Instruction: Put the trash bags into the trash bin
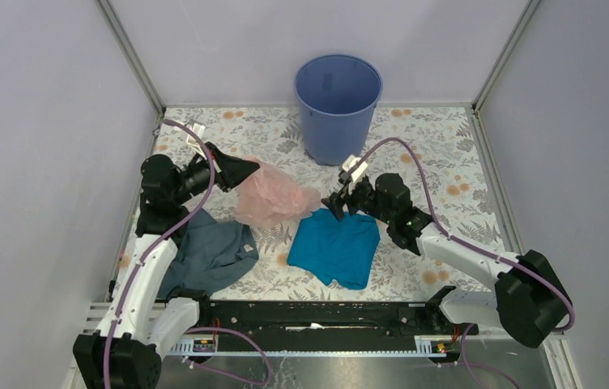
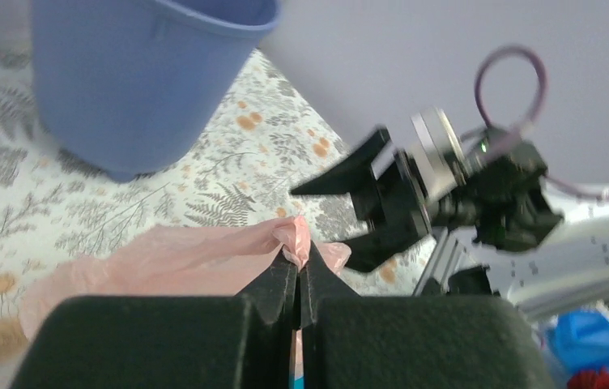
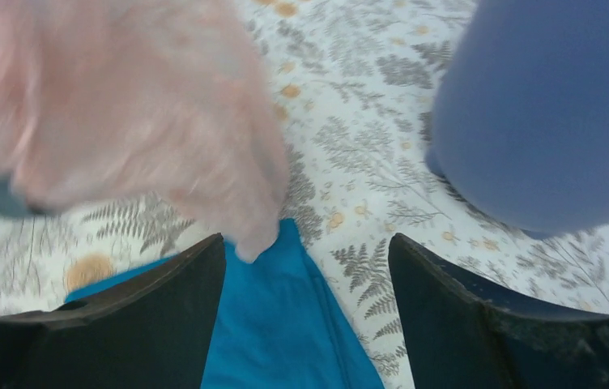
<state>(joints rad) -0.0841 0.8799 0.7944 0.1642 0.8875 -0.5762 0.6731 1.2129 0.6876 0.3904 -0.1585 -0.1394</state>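
Trash bin [image 1: 338, 105]: upright, rear centre of counter [image 1: 439, 146]. Trash bag [image 1: 273, 197]: front-left of the bin, apart from it. Left cloth [image 1: 208, 255] and centre cloth [image 1: 338, 247]: nearer, flanking the bag.

Bare floral tabletop [image 1: 285, 142] between pink trash bag [image 1: 273, 198] and trash bin [image 1: 338, 101], right gripper [image 1: 335, 203] (jaws apart) close beside that gap.

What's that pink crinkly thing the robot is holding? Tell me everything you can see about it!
It is a pink trash bag, thin, crinkled plastic that looks a little see-through. The left gripper is shut on one bunched-up edge, and the rest hangs loosely over the flowery table. Its far tip is at the corner of the teal cloth; I cannot tell if they touch. It hangs in front of the blue trash bin, not in it.
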